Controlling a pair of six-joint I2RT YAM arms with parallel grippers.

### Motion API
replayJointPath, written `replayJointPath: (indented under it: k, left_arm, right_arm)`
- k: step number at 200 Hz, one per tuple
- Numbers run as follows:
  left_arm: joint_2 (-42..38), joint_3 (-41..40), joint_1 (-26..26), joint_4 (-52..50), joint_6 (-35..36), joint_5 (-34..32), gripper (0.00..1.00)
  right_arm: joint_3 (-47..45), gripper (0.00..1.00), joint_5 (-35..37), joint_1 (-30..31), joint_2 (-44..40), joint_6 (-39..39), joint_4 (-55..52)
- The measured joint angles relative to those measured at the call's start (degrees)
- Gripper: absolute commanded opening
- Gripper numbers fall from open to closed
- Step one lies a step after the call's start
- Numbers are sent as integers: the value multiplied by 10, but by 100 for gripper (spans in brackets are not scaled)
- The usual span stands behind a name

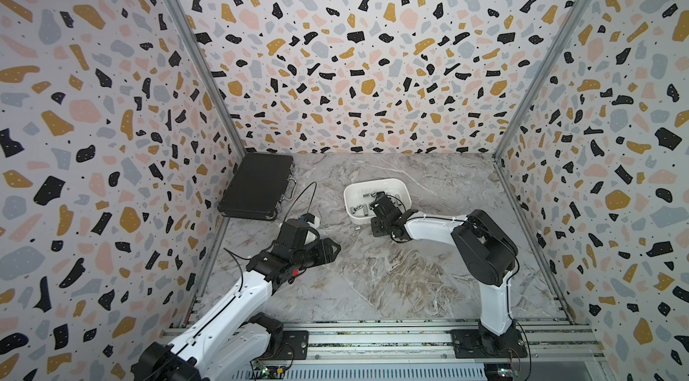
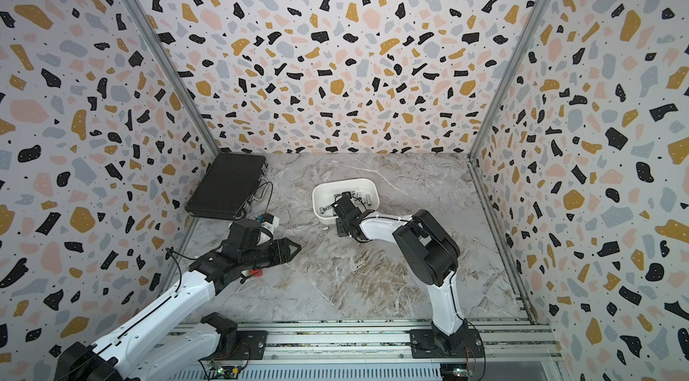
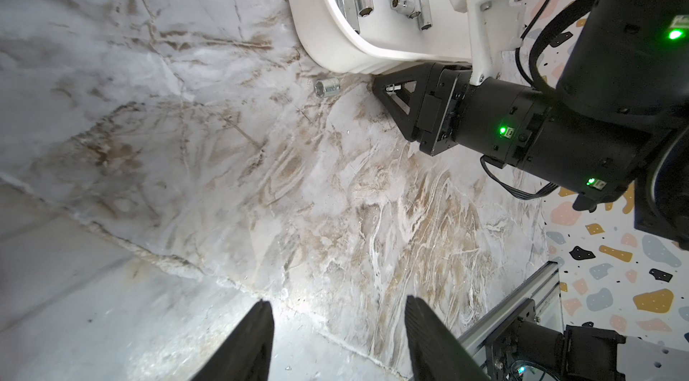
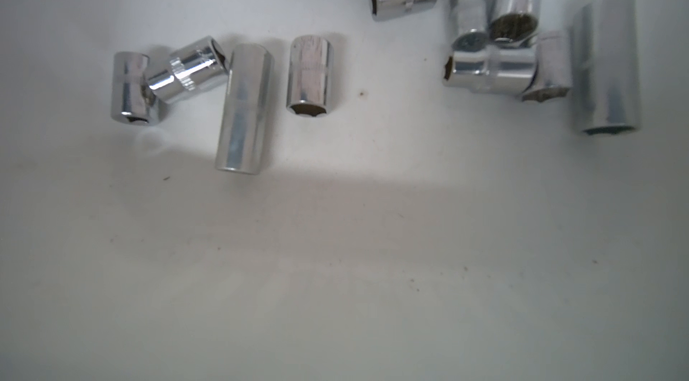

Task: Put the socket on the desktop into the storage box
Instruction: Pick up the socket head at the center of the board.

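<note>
A small chrome socket (image 1: 356, 228) (image 2: 325, 228) (image 3: 327, 87) lies on the desktop (image 1: 391, 278) just in front of the storage box (image 1: 376, 181) (image 2: 345, 182) (image 3: 317, 25). Several chrome sockets (image 4: 309, 77) lie inside the box. My right gripper (image 1: 372, 230) (image 2: 339, 230) (image 3: 373, 87) is down on the desktop against the box's near wall, a short gap from that socket. A chrome piece shows between its fingers (image 3: 399, 99), but they are seen side-on, so their gap is hidden. They do not show in the right wrist view. My left gripper (image 1: 332, 248) (image 3: 337, 308) hovers open and empty.
A flat black case (image 1: 253, 185) (image 2: 227, 185) with metal latches lies at the back left against the wall. Speckled walls close in three sides. An aluminium rail (image 1: 373, 338) carrying both arm bases runs along the front edge.
</note>
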Motion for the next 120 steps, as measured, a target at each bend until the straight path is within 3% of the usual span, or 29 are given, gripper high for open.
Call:
replayJointPath:
  k: [120]
  left_arm:
    - [9,0,0,0,-8,0,60]
  right_arm:
    - [-25,25,-9,11,-35,-3,-2]
